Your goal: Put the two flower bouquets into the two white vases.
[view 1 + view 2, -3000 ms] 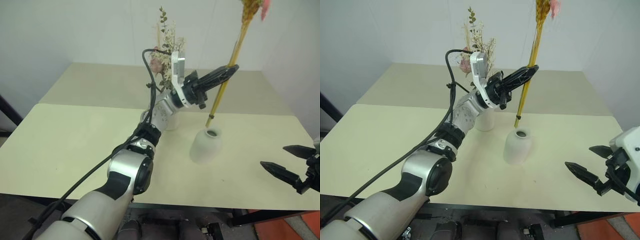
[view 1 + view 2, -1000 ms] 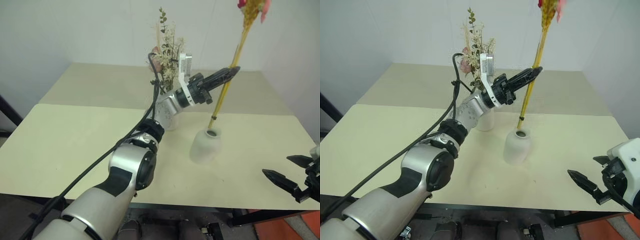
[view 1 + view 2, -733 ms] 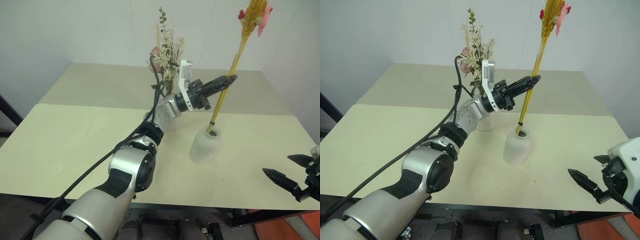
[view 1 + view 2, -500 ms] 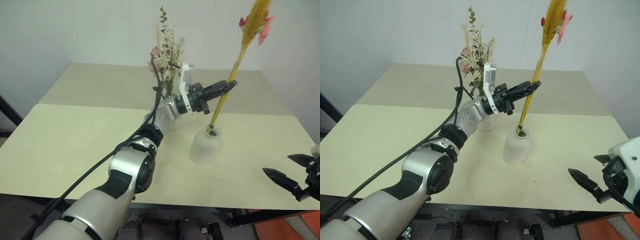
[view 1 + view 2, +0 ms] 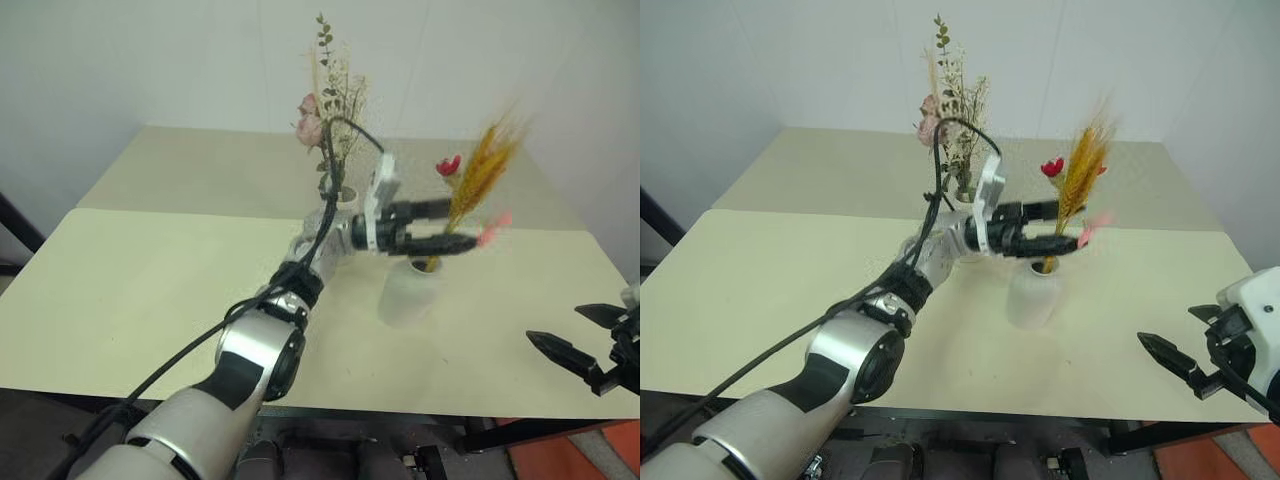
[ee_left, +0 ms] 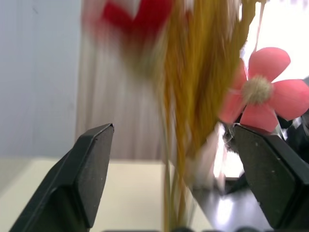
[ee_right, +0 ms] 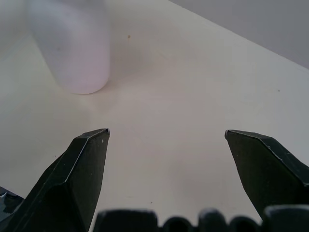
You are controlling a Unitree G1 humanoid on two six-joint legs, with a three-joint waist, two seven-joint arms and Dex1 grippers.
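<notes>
The slim bouquet (image 5: 478,175), with yellow stems, a wheat tuft and red and pink blossoms, stands low in the shorter rounded white vase (image 5: 403,293), leaning right. My left gripper (image 5: 438,226) is open just above that vase's mouth, one finger on each side of the stems (image 6: 186,125). The pink blossom (image 6: 263,92) sits by one fingertip. Behind my left forearm the bushy bouquet (image 5: 333,100) stands in the taller white vase (image 5: 965,194), whose body is mostly hidden. My right gripper (image 5: 556,326) hangs open at the table's right front, away from both vases.
Two cream tables (image 5: 150,290) stand edge to edge, with a seam running across behind the vases. A white wall closes the back. The shorter vase (image 7: 72,46) is also seen from the right wrist, across bare tabletop.
My left gripper opened and let go of the slim bouquet, which slid down into the shorter vase. The left hand sank toward the vase. The right arm stayed still.
</notes>
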